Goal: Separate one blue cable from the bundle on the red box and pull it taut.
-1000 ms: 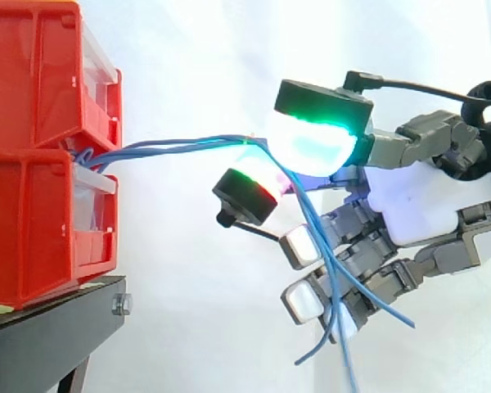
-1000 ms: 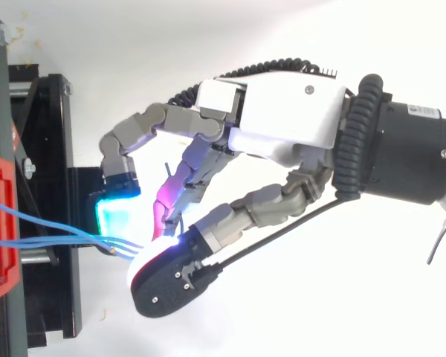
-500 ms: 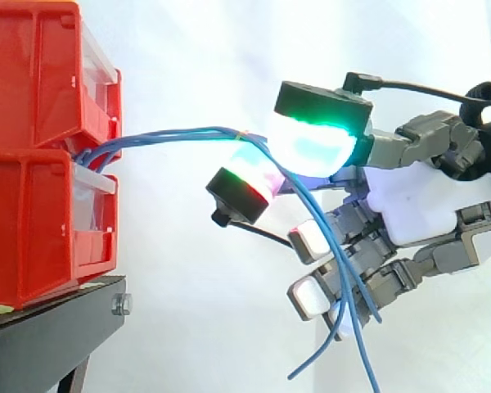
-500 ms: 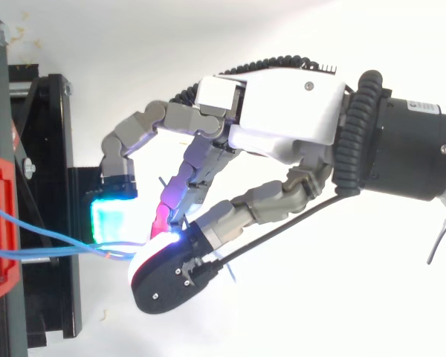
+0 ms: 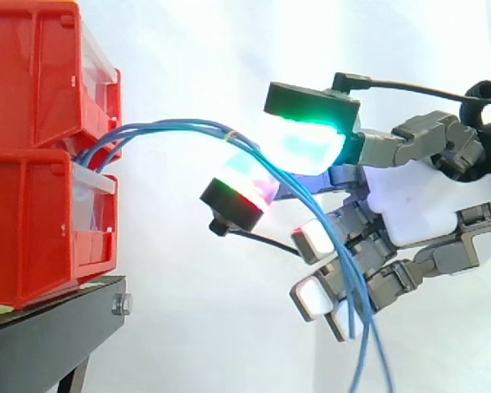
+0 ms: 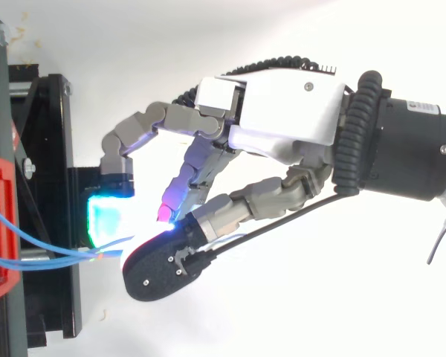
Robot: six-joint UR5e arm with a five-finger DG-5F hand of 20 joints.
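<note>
Several thin blue cables (image 5: pixel 180 124) come out between the two stacked red bins (image 5: pixel 33 90) at the left and arch up and to the right. They run into my hand (image 5: pixel 417 209), passing between the green-glowing fingertip (image 5: pixel 307 139) above and the red-and-green glowing thumb pad (image 5: pixel 241 192) below, which close on the bundle. Their loose ends (image 5: pixel 362 327) hang down past the curled lower fingers. From above, the cables (image 6: pixel 67 256) reach from the red bin (image 6: pixel 4 223) to the pinch under my hand (image 6: pixel 282 111). I cannot tell whether one strand is apart from the others.
The bins stand on a black stand (image 5: pixel 49 327), whose frame (image 6: pixel 52 149) lies just left of the fingertips in the top view. A white curtain backs the scene.
My fingertip and thumb have shifted a little left toward the bins. The cables, nearly straight a second ago, now bow upward. The loose ends hang straighter down.
</note>
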